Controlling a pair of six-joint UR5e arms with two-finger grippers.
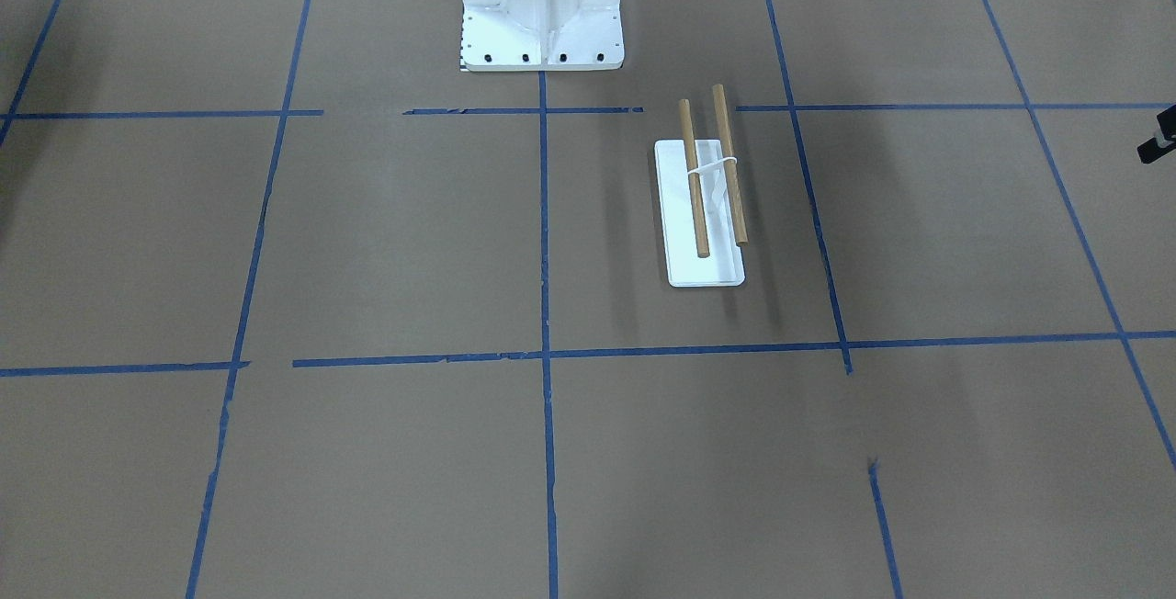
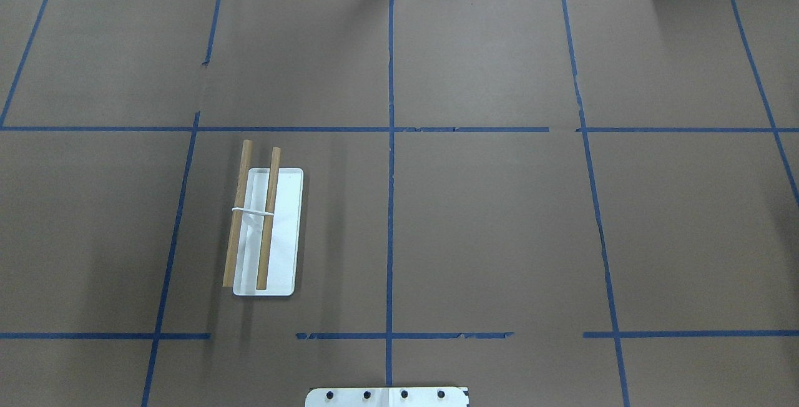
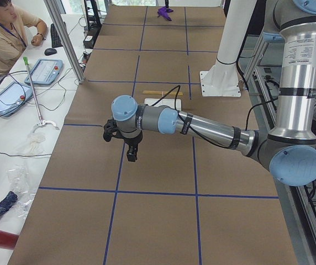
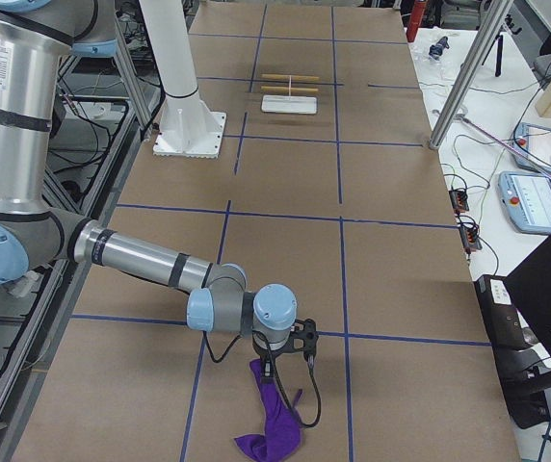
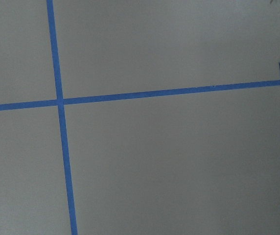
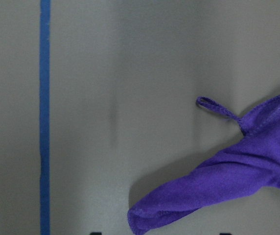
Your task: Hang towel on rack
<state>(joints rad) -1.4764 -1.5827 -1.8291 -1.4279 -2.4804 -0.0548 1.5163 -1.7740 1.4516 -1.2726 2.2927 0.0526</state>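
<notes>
A pedestal point(image 1: 542, 20) stood near the rack point(image 2: 268, 232), its rods running outward from the robot. The towel point(image 4: 271, 423) lay below the right gripper. Whether the left gripper point(image 3: 131, 156) was spread could not be told; the right gripper point(image 4: 277, 366) was spread.

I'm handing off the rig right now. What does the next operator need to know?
Left gripper: above the table, leftward of the rack; open or shut unclear.
Right gripper: at the towel, at the table's right end; open.
The rack: on the left half, both dowels bare.
Done: nothing hung.
Left: carry the towel across, drape it over the dowels.
</notes>
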